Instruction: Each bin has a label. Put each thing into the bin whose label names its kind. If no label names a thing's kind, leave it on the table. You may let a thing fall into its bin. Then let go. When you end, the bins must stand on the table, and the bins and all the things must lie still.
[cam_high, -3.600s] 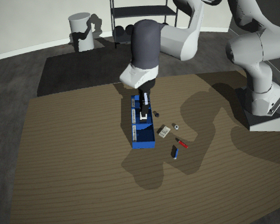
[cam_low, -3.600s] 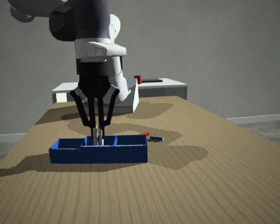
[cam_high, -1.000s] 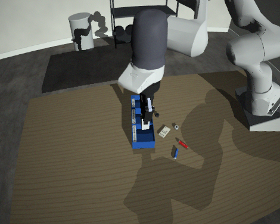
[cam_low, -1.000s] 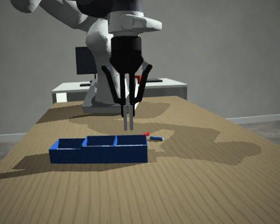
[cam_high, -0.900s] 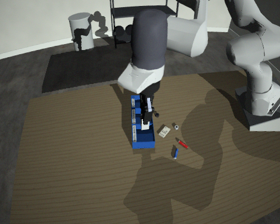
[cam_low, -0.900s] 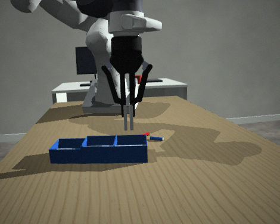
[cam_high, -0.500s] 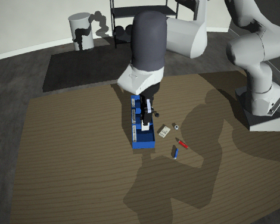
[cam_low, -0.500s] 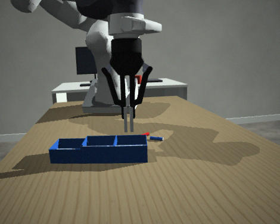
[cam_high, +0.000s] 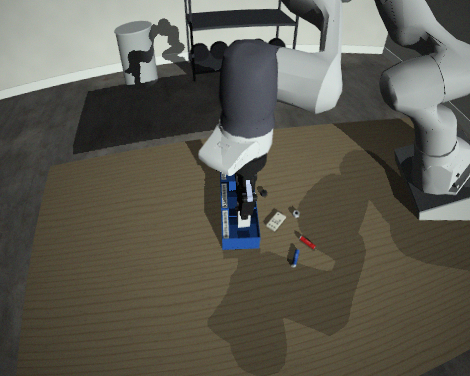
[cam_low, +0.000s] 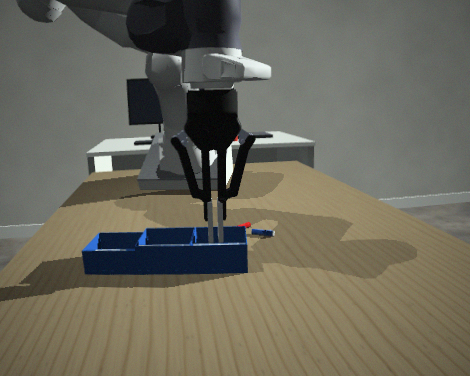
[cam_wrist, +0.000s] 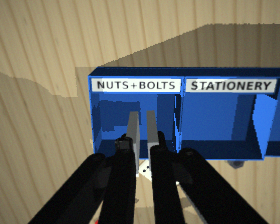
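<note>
A blue bin (cam_high: 235, 220) with three compartments lies on the wooden table; it also shows in the exterior view (cam_low: 165, 251). In the wrist view its labels read NUTS+BOLTS (cam_wrist: 135, 85) and STATIONERY (cam_wrist: 231, 85). My gripper (cam_low: 215, 239) points straight down, with its fingertips inside the NUTS+BOLTS compartment at the bin's end. The fingers stand close together, and I see nothing between them. On the table beside the bin lie a dark bolt (cam_high: 262, 191), a white card (cam_high: 275, 220), a small grey nut (cam_high: 295, 213), a red pen (cam_high: 306, 242) and a blue marker (cam_high: 294, 256).
The robot's base (cam_high: 435, 195) stands at the table's right edge. A white cylinder (cam_high: 136, 51) and a dark shelf (cam_high: 242, 30) stand on the floor beyond the table. A grey desk (cam_low: 200, 147) stands behind the table in the exterior view.
</note>
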